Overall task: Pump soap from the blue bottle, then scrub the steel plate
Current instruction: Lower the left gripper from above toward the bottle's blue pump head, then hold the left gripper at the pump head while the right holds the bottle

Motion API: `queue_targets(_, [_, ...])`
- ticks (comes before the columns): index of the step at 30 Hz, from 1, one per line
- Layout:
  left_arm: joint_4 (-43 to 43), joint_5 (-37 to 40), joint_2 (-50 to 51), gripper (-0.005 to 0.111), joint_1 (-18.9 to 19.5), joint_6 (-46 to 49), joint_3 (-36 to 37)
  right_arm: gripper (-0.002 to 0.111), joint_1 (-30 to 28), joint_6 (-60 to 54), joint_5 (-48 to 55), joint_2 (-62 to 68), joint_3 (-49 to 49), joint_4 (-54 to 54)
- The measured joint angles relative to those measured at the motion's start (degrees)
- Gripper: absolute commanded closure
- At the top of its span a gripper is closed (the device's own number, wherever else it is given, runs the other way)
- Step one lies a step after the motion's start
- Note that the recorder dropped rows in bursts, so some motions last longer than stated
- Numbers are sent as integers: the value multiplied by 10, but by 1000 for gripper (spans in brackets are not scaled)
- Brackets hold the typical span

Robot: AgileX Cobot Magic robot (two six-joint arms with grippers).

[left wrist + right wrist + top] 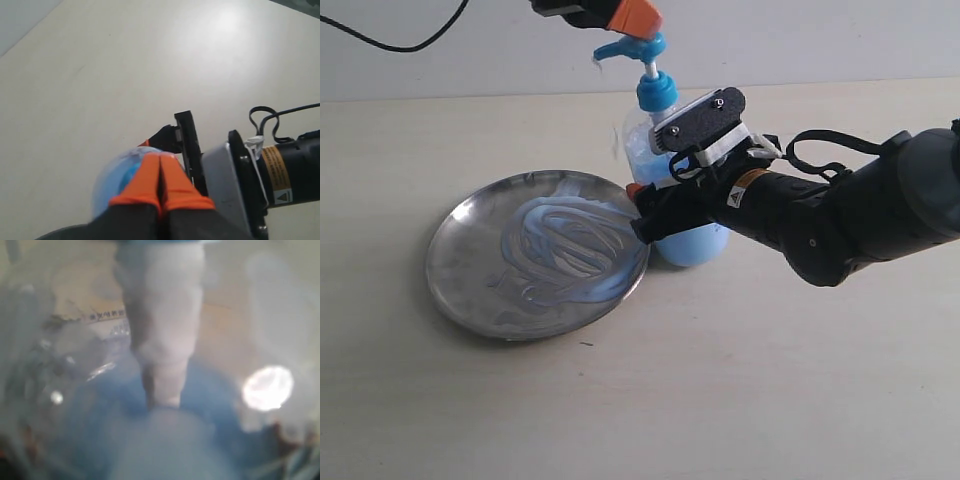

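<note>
Right arm (860, 215): thick, rounded, glossy black casing. A black plate (705, 118) with two screws is fixed to a white bracket (735, 145). The yellow-orange label (748, 187) bears a black warning triangle. A black cable (820, 150) loops at the wrist. The flange (227, 185) is silver-grey. Left gripper (159, 161): bright orange, wedge-shaped fingers (142, 182) on a black base.

Pale beige matte worktop (620, 400) fills most of ext. view; smooth, few faint specks. Plain light-grey wall (820, 40) runs along far edge. Thin black cable (405, 49) loops across wall nr far-left corner. Soft white glare patch (227, 22) on worktop in left wrist view.
</note>
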Motion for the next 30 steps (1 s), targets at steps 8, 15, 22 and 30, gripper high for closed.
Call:
queue_targets(8, [59, 46, 40, 107, -22, -19, 14, 108, 0, 0, -1, 1, 0, -2])
queue_targets(15, [66, 56, 41, 107, -21, -21, 14, 108, 0, -2, -2, 1, 0, -7])
queue_targets(22, [70, 52, 27, 107, -21, -22, 14, 108, 0, -3, -2, 1, 0, -11])
queue_targets(30, [71, 24, -26, 107, -20, -21, 14, 108, 0, -4, -2, 1, 0, -13])
